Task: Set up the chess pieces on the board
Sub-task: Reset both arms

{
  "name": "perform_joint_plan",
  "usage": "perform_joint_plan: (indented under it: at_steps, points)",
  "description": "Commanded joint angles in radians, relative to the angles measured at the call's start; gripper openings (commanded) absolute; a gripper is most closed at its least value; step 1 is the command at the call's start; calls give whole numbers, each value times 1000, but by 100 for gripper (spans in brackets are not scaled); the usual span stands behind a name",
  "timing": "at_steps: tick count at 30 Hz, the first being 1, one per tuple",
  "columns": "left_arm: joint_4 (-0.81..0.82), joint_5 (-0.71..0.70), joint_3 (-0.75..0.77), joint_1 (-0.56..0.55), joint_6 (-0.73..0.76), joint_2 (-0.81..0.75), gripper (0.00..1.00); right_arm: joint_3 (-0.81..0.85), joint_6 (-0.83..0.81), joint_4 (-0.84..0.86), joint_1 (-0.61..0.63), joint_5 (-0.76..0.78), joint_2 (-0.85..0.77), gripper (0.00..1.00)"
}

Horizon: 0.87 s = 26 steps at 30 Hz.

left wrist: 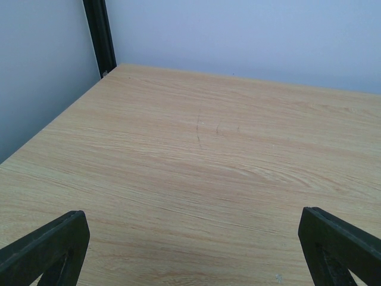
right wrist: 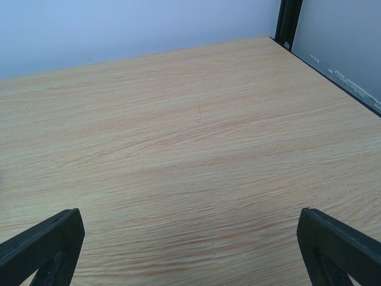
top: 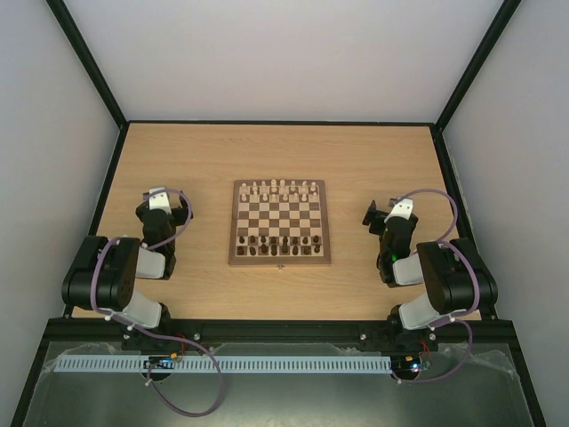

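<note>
The board (top: pixel 281 221) lies in the middle of the table in the top view. Dark brown chess pieces (top: pixel 281 245) stand in rows along its near edge. Cream-white pieces (top: pixel 281 189) stand along its far edge. My left gripper (top: pixel 162 197) is left of the board, open and empty, over bare table. My right gripper (top: pixel 382 212) is right of the board, open and empty. In the left wrist view its fingers (left wrist: pixel 50 247) frame bare wood. The right wrist view shows its fingers (right wrist: pixel 339 250) over bare wood. No piece shows in either wrist view.
The wooden table (top: pixel 204 151) is enclosed by white walls and a black frame (top: pixel 276 122). A black corner post (left wrist: pixel 100 36) stands at the far left and another (right wrist: pixel 289 21) at the far right.
</note>
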Motion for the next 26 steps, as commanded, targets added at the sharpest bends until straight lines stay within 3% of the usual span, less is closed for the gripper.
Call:
perform_joint_plan:
  at_steps: [1, 26]
  points:
    - [48, 11, 17, 2, 1, -3, 99, 23, -3, 20, -11, 3, 3, 99]
    - [49, 11, 17, 2, 2, -4, 99, 46, 10, -26, -37, -55, 5, 99]
